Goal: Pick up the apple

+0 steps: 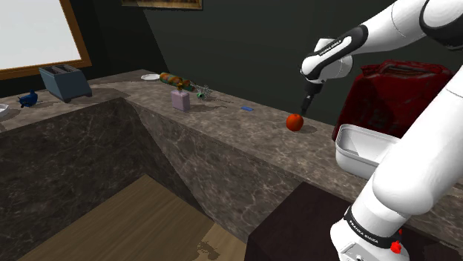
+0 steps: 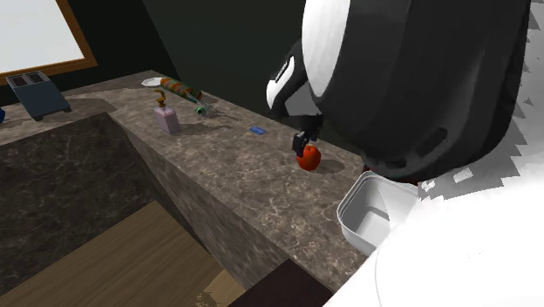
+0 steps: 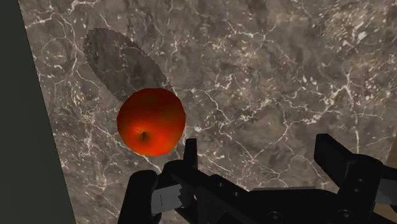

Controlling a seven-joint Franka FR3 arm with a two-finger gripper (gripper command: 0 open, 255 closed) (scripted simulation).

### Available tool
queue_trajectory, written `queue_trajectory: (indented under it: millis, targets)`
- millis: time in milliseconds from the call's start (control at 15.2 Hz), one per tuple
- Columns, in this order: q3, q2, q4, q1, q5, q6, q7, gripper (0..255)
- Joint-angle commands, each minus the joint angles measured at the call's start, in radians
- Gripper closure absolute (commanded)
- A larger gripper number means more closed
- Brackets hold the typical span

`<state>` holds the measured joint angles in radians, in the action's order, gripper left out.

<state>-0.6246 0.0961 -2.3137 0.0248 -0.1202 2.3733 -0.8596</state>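
Red and glossy, the apple [image 3: 151, 121] sits on the brown marbled tabletop [image 3: 273, 63], back from the front edge. A white tray [image 1: 361, 148] lies near it toward the shoulder view's right, and a dark red canister [image 1: 393, 85] stands behind that. The black fingers [image 3: 332, 159] stand apart with nothing between them and hang close above the fruit. In the wrist view the apple lies outside their gap, beside the outer face of one finger, and I cannot tell whether that fingertip brushes the skin. The stem dimple faces roughly upward, so the fruit appears to rest on its base. It will probably handle as a firm, fairly light thing: stiff enough for a decided squeeze, but smooth-skinned and round, so it could slip out of a shallow pinch or roll if nudged from one side. Hard pressure might bruise it. The best hold looks to be across the widest part of the body, with one finger on each flank at about mid-height, below the shoulder around the stem. That calls for moving the hand sideways until the apple is centred in the gap, then lowering it far enough to reach the broadest girth before closing.
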Motion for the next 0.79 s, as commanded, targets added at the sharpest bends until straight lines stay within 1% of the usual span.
queue_trajectory:
  millis: [0, 198, 330, 462, 594, 726]
  targets:
    - [-0.026, -0.086, 0.048, -0.003, 0.08, 0.043, -0.089, 0]
    - [-0.034, -0.219, 0.137, 0.023, 0.224, 0.079, -0.231, 0]
    - [-0.017, -0.305, 0.206, 0.061, 0.316, 0.091, -0.319, 0]
    - [0.011, -0.387, 0.28, 0.11, 0.395, 0.094, -0.394, 0]
    - [0.042, -0.465, 0.361, 0.162, 0.46, 0.091, -0.457, 0]
    - [0.051, -0.475, 0.361, 0.17, 0.468, 0.102, -0.463, 0]
